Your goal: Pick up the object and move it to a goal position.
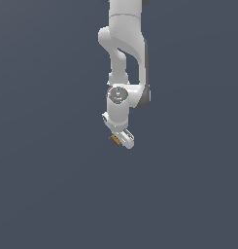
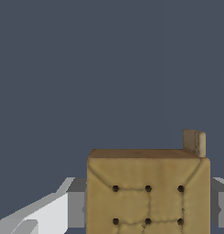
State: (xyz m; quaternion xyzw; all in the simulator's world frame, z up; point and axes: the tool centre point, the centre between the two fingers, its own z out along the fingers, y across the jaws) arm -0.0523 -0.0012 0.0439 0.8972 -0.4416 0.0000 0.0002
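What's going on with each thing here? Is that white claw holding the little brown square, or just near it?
Block: tan, dotted with dark marks, sits between the fingers; seems gripped.
Gripper: pointing down, fingers flank the block on both sides, apparently shut on it.
Arm: hanging down from above, wrist bent toward the block.

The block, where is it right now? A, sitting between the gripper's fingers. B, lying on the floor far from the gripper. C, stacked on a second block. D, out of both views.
A: in the wrist view the block fills the space between the two grey fingers, and in the exterior view it shows at the tip of the gripper.
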